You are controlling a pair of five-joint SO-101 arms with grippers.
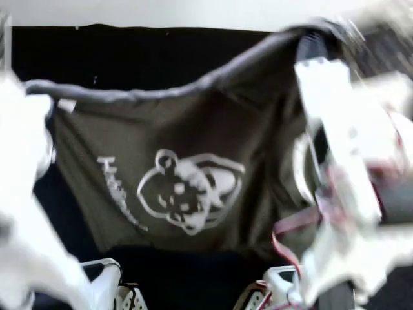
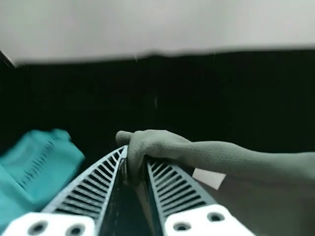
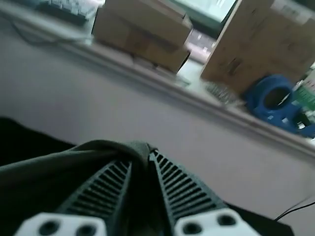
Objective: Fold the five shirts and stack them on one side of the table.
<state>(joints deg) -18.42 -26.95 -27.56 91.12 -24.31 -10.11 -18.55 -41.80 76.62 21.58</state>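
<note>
I saw the dark olive shirt (image 1: 193, 148), a soft knit with a white cartoon print (image 1: 190, 190), hanging spread across the middle of the high view. Its top hem sagged between the two raised arms. The left gripper (image 2: 134, 158) had its ribbed fingers clamped on one bunched corner, and the right gripper (image 3: 141, 158) pinched the other. A crumpled teal shirt (image 2: 34, 167) lay on the black table (image 2: 221, 98), lower left in the left wrist view. Both arms were blurred, and the olive shirt's lower edge was lost in shadow.
</note>
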